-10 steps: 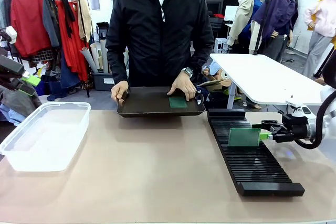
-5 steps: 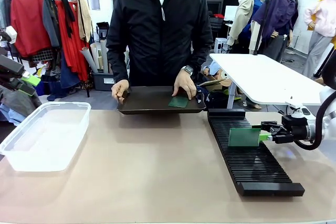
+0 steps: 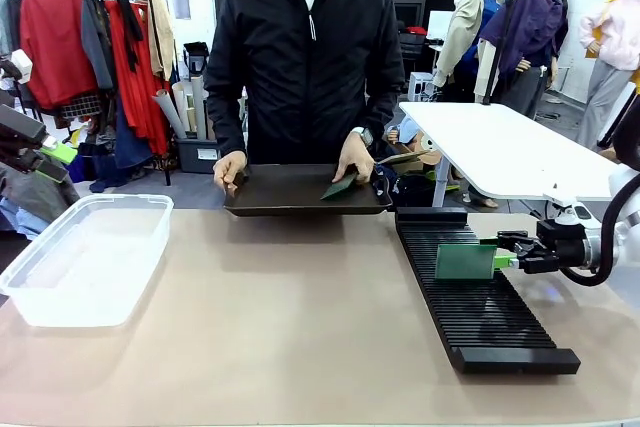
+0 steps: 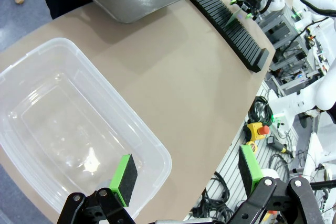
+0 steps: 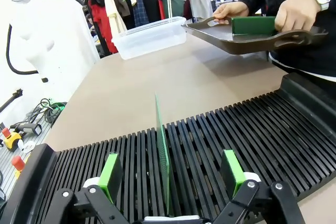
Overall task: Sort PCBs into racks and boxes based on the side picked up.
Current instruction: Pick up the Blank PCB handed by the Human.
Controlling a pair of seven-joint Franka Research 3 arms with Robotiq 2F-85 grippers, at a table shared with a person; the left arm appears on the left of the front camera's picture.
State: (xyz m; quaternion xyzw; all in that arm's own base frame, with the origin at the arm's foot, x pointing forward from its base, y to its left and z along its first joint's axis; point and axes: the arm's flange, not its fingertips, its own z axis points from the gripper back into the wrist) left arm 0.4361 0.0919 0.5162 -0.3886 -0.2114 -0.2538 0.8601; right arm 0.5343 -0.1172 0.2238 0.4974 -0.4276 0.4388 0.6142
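- Two PCBs are in play: one PCB in the rack [image 3: 465, 261] stands upright on its long edge in a slot, and one PCB on the tray [image 3: 340, 188] is tilted, with one edge lifted.
- The rack [image 3: 490, 322] lies on the right side of the table [image 3: 300, 327], running from near to far. The upright board sits in its far half.
- The right gripper [image 3: 505, 259] reaches in from the right at the board's right edge. In the right wrist view its green pads [image 5: 111, 176] stand wide apart, the board edge-on between them with a clear gap on each side. The claw is wide and grips nothing.
- The left gripper [image 4: 186, 169] hangs at the left, over the near corner of the clear tub [image 4: 142, 129]. Its claw is also wide, with nothing between the pads.
- The tub rests on the left side of the table, well apart from the rack.
- The person stands at the far side and holds the dark tray [image 3: 280, 197] at the far edge of the table. The left-hand hand [image 3: 228, 172] grips the tray's left end, and the right-hand hand [image 3: 355, 159] tips up the tilted board near the tray's right end.
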